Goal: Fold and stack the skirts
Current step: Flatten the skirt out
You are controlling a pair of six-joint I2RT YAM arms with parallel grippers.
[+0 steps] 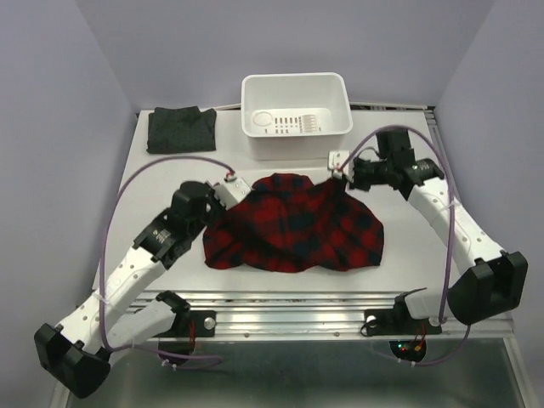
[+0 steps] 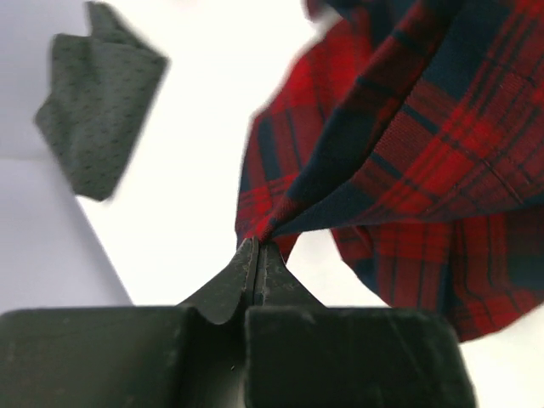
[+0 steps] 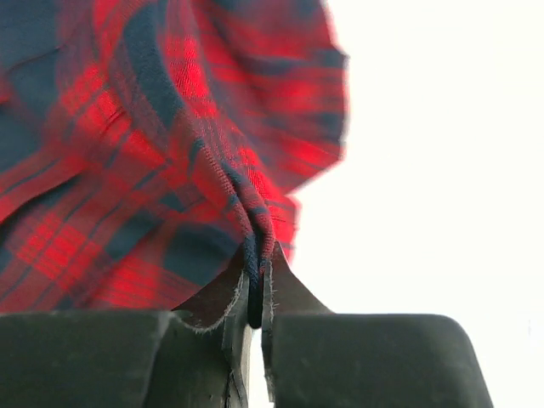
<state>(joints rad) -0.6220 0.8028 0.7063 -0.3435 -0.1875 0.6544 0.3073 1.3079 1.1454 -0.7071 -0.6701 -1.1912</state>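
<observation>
From above, the plaid skirt [image 1: 293,225] lies in the middle of the table [image 1: 408,255] with its long axis running left to right, widest along the near hem and narrowing toward the far side. Its two far corners are pulled up and outward: the left gripper [image 1: 240,189] pinches the left corner and the right gripper [image 1: 340,170] pinches the right one, both clamped tight on cloth. The grey skirt [image 1: 180,129] sits folded in the far left corner, well apart from the plaid one, its longer side also running left to right. A white tub [image 1: 296,140] stands at the far edge just behind the plaid skirt, between the two grippers and beyond them. The left wrist camera shows its fingertips [image 2: 242,272] pressed together on a bunched point of plaid cloth [image 2: 408,153], which fans up and to the right off the white surface; the grey skirt [image 2: 98,110] shows at upper left, flat and apart. The right wrist camera shows its fingertips [image 3: 285,280] closed on a dark rolled edge of the plaid cloth [image 3: 127,127] — the fabric rises from the pinch and spreads to the left, somewhat blurred, with bare table [image 3: 442,170] on the right.
</observation>
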